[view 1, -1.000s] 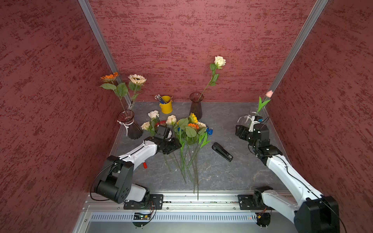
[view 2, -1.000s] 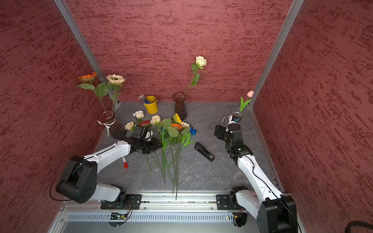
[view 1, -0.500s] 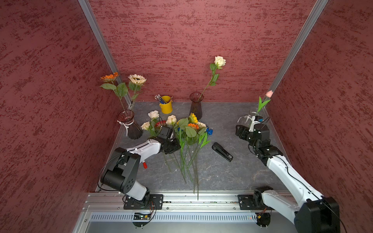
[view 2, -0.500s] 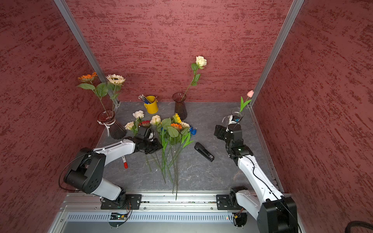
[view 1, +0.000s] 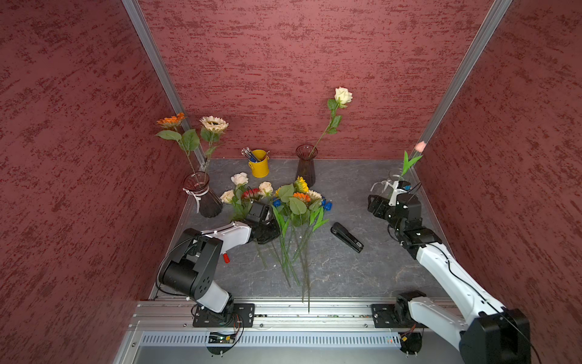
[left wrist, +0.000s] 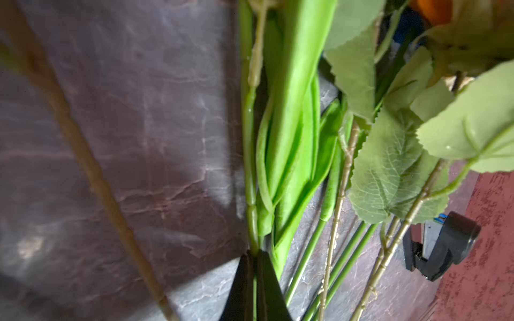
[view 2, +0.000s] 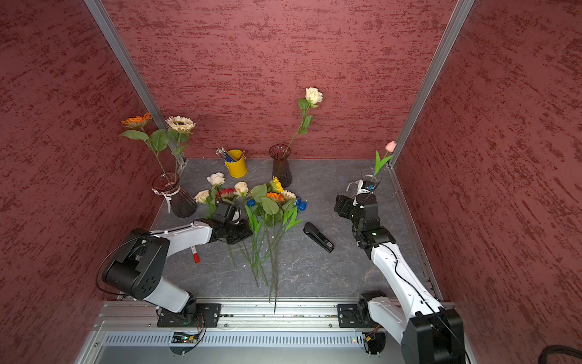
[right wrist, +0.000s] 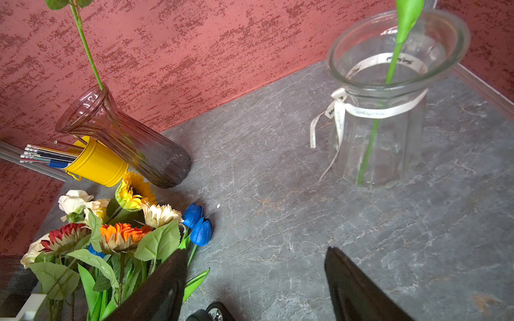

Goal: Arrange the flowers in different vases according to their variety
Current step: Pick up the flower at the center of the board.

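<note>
Grey marbled desk (view 1: 346, 274), red textured walls (view 1: 283, 63). Loose flowers (view 1: 293, 205) piled just in front of the yellow bucket (view 1: 259, 165). There the left end effector (left wrist: 254, 253) is pinched tight on one green stem (left wrist: 250, 166). Well right of the bucket, the right end effector (right wrist: 256, 251) gapes wide, empty.

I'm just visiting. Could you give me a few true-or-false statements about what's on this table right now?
1. The left gripper is shut on a green stem. True.
2. The clear vase holds a blue tulip. False: it holds a pink tulip.
3. The right gripper is open and empty. True.
4. The yellow bucket holds roses. False: it holds pens and pencils.
5. The dark ribboned vase holds two sunflowers. True.
</note>
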Motion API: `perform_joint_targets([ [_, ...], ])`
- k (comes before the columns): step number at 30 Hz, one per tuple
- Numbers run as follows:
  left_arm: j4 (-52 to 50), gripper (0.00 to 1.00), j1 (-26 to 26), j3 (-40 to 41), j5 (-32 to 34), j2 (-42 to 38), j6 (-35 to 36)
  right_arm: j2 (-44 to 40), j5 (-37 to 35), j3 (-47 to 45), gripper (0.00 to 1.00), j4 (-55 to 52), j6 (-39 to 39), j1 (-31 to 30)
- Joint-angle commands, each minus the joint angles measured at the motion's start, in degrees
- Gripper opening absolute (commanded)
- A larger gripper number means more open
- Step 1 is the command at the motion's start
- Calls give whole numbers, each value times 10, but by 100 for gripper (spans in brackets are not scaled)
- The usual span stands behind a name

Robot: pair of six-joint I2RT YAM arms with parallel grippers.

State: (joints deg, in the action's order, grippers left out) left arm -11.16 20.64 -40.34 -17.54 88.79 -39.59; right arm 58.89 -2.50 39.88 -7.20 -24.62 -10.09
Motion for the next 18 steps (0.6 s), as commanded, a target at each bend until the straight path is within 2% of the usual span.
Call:
perform_joint_targets([
  [1, -7, 1, 2, 4, 12, -33, 3, -9, -8, -3, 82, -1, 4, -5],
  [8, -126, 0, 3, -27, 28, -122, 13, -5, -6, 1, 82, -2, 5, -5],
  [14, -249, 0, 10, -109, 3, -212, -9, -5, -7, -1, 82, -3, 5, -5],
  [16, -258, 0, -2, -128, -30, -224, -22, -4, -6, -2, 82, 0, 4, -5],
  [18, -237, 0, -25, -130, -96, -229, -48, 1, -3, -1, 82, 3, 2, -5],
])
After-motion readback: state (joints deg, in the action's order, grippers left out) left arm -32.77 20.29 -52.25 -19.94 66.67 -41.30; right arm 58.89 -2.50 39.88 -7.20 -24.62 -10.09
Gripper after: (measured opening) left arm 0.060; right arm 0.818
